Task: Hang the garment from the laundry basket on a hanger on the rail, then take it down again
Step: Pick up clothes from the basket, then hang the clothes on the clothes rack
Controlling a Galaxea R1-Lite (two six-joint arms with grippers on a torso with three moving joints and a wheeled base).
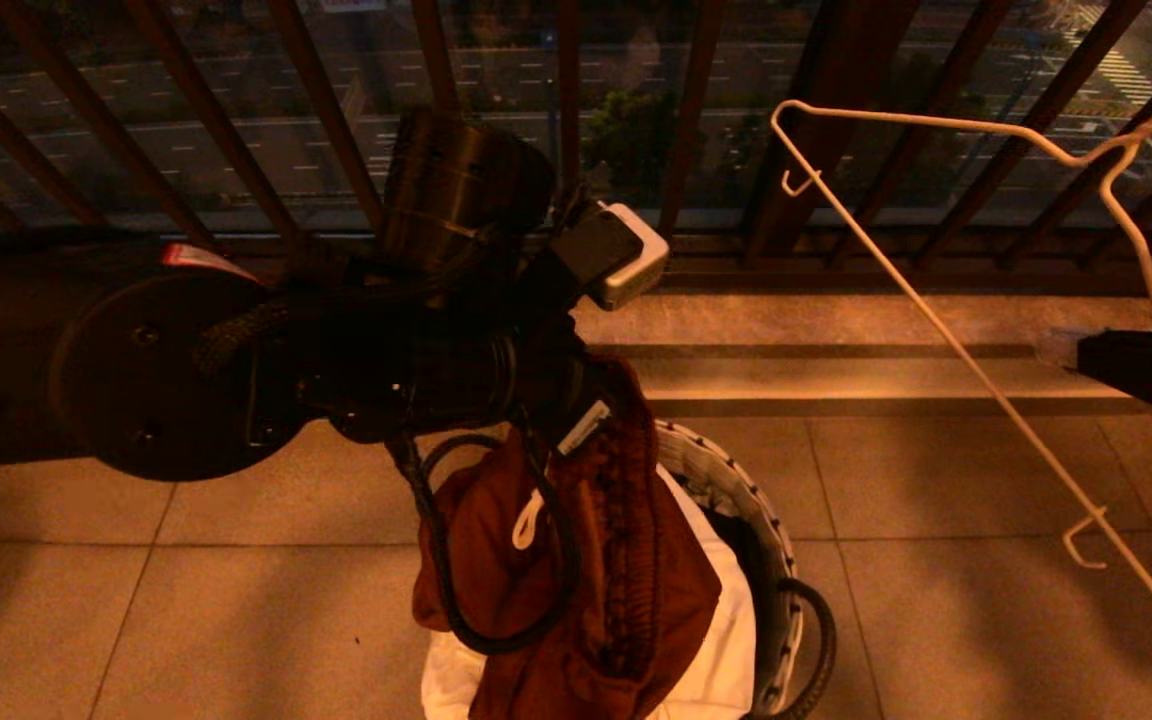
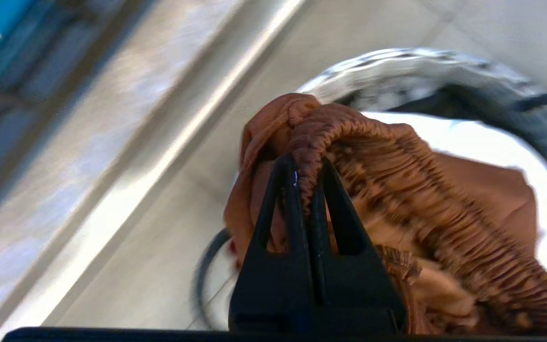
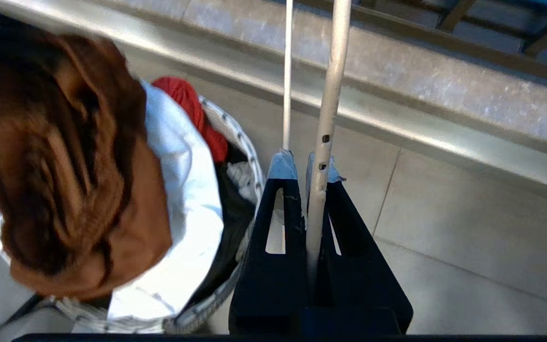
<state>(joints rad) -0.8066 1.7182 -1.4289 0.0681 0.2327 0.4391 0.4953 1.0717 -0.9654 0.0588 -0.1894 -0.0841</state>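
The garment [image 1: 636, 580], rust-brown shorts with a white drawstring, hangs lifted above the laundry basket [image 1: 736, 480]. My left gripper [image 2: 307, 166] is shut on the gathered waistband [image 2: 444, 213], and the basket's patterned rim [image 2: 397, 61] lies just behind it. On the right, the thin white wire hanger [image 1: 1036, 440] is held up in the air, tilted. My right gripper [image 3: 304, 164] is shut on one of its shoulder arms. In the right wrist view the shorts [image 3: 64, 180] hang over the basket [image 3: 249, 156], beside and apart from the hanger. The rail is out of view.
A dark brown barred railing [image 1: 326, 110] runs across the back above a low stone ledge [image 1: 836, 360]. The basket also holds white cloth [image 1: 726, 640] and something red [image 3: 188, 104]. Tiled floor surrounds the basket.
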